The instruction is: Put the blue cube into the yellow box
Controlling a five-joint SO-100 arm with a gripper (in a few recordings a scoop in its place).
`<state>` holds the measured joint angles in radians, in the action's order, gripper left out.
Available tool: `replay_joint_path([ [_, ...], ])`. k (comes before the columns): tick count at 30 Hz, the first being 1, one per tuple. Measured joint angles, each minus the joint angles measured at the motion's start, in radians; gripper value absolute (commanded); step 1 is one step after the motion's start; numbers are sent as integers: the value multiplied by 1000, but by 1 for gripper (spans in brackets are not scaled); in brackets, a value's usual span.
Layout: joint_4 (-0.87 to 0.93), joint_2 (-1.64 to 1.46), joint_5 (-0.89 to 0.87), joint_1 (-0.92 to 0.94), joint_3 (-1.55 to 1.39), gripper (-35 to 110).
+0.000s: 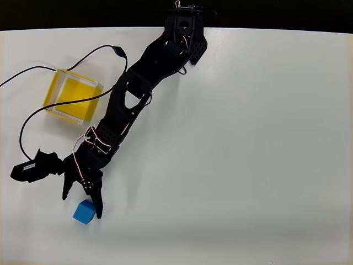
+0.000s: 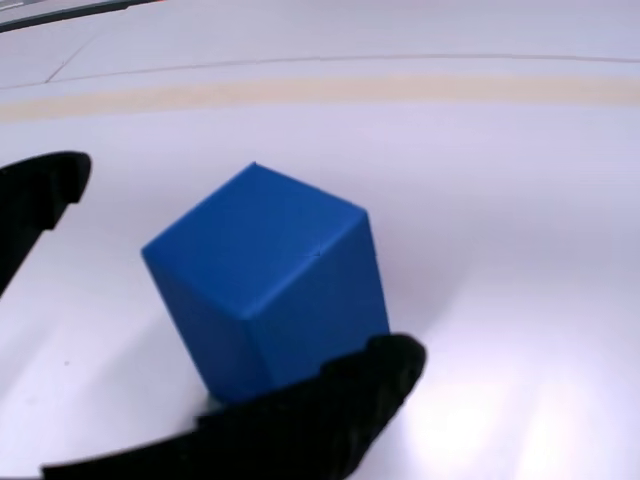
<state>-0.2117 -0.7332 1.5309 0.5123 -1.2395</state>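
In the wrist view, one small solid bright-blue cube (image 2: 268,280) with plain matte faces stands on the white table (image 2: 500,200), turned so that one vertical edge faces the camera. One black finger (image 2: 330,410) of the claw curves along the bottom of the picture, right against the cube's lower front, seemingly touching it. The other black finger (image 2: 40,195) sits at the left edge, well clear of the cube, with bare table between them. The claw is spread wide, with the cube between its two fingers and not clamped.

In the overhead view, the single blue cube (image 1: 84,212) lies near the lower left of the white table (image 1: 248,165). The black two-finger gripper (image 1: 81,205) points down the picture; its right finger reaches along the cube's right side, while the left finger ends above and to the left of the cube. Beyond it, one black arm (image 1: 132,99) stretches diagonally up to its base at the table's far edge.

Farther up on the left stands one square open-topped yellow box (image 1: 73,94) with thin pale walls and a yellow floor, well apart from the cube. Black cables (image 1: 33,113) loop across the table around and over the box.
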Motion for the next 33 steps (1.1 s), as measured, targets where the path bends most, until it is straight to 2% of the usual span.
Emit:
replay_joint_path([
  [17,-28,242,0,-31,242,53],
  [24,-49,291,0,-31,298,40],
  [33,-49,330,-5,-32,327,35],
])
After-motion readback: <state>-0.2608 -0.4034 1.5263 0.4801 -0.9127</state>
